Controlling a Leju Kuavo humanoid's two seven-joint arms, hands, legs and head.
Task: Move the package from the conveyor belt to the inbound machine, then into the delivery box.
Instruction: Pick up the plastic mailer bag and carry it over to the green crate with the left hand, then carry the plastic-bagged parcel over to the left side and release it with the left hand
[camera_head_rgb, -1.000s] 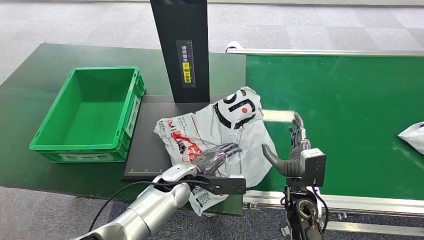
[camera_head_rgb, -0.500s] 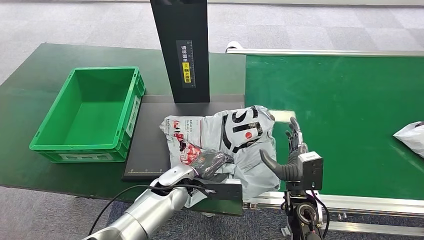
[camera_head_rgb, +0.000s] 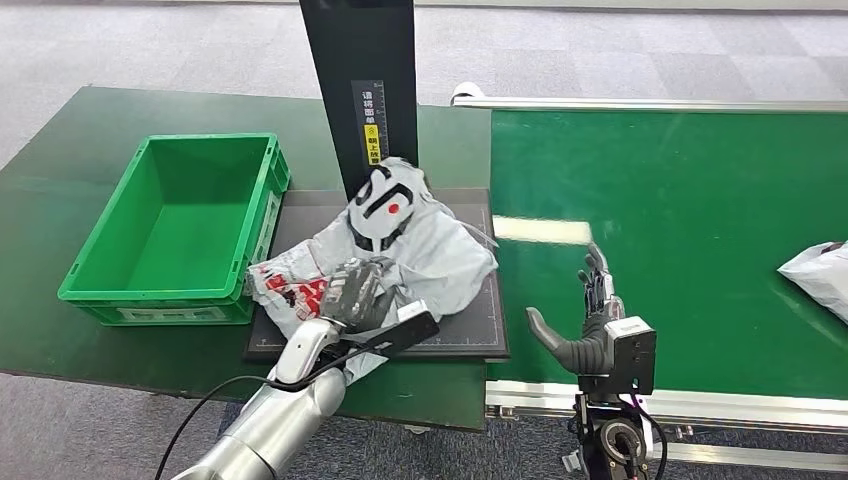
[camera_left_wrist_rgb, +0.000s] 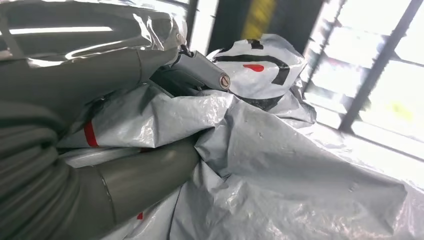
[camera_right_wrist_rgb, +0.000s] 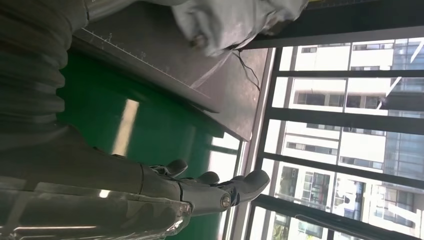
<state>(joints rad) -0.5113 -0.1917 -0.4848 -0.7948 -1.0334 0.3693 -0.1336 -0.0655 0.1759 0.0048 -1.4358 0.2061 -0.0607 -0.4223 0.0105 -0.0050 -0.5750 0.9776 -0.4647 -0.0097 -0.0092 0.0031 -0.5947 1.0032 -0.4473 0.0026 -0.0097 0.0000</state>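
Since a second ago the package (camera_head_rgb: 400, 235) has travelled from lower centre of the head view toward the middle left, off the belt edge and up across the dark plate of the inbound machine (camera_head_rgb: 470, 335). The left hand (camera_head_rgb: 358, 290) clamps its lower part, fingers buried in the plastic. The delivery box (camera_head_rgb: 95, 285) lies further left of that hand, so the left arm is nearer. The right hand (camera_head_rgb: 590, 310) hovers over the conveyor belt (camera_head_rgb: 700, 200), fingers spread, holding nothing. The package is crumpled grey film (black-and-red print), floppy.
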